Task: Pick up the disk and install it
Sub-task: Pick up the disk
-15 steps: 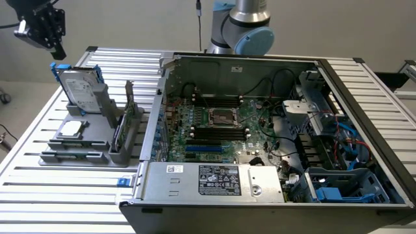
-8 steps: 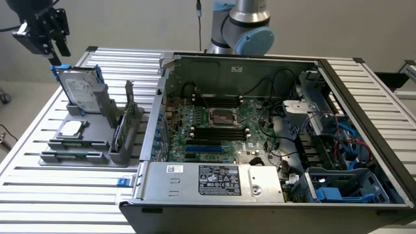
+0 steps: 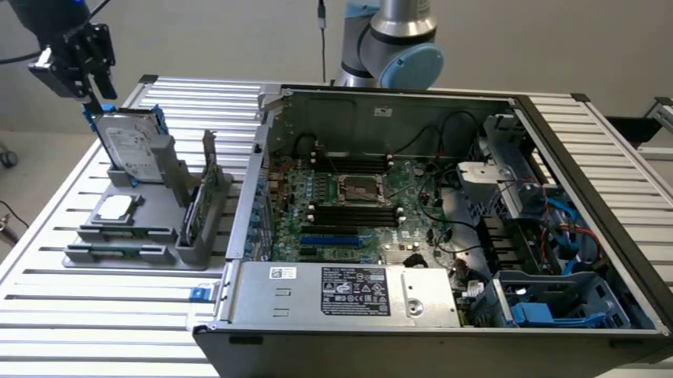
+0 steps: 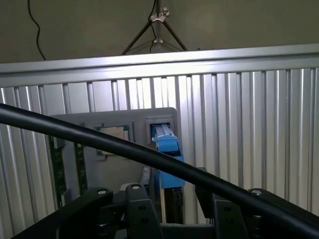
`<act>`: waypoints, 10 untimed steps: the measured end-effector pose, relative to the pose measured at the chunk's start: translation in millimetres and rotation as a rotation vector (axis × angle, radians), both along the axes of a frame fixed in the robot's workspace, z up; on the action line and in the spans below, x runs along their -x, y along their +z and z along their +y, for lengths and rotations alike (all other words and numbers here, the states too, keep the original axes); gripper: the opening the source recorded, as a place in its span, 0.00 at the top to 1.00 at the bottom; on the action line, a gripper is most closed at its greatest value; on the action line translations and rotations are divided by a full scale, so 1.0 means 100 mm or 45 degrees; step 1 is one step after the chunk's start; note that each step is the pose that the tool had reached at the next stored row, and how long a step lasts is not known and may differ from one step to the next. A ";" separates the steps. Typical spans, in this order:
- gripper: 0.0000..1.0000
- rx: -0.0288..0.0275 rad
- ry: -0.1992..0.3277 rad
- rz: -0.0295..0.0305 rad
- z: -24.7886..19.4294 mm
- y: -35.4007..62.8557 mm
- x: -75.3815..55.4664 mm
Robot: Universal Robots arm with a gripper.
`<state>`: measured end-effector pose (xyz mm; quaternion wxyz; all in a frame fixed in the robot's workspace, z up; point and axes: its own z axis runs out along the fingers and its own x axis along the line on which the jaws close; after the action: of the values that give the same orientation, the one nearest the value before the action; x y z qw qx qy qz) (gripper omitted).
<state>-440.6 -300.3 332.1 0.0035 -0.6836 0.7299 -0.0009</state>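
A black cable crosses your wrist view and hides part of the disk — its blue top edge shows past it. The disk stands upright in the grey holder, with a processor chip and a memory stick seated alongside. Your gripper hangs just above the disk, fingers apart, holding nothing. The open computer case sits to the exterior view's right — a strip of slatted table lies between.
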 end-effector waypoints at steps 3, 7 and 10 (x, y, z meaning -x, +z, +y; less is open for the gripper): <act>0.44 0.0000 0.020 0.0001 -0.001 -0.055 0.01; 0.44 -0.0002 0.050 0.0006 -0.003 -0.122 0.02; 0.44 -0.0014 0.086 0.0015 -0.006 -0.163 0.03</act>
<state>-443.3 -300.8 315.8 0.0034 -0.7079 0.7063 0.0001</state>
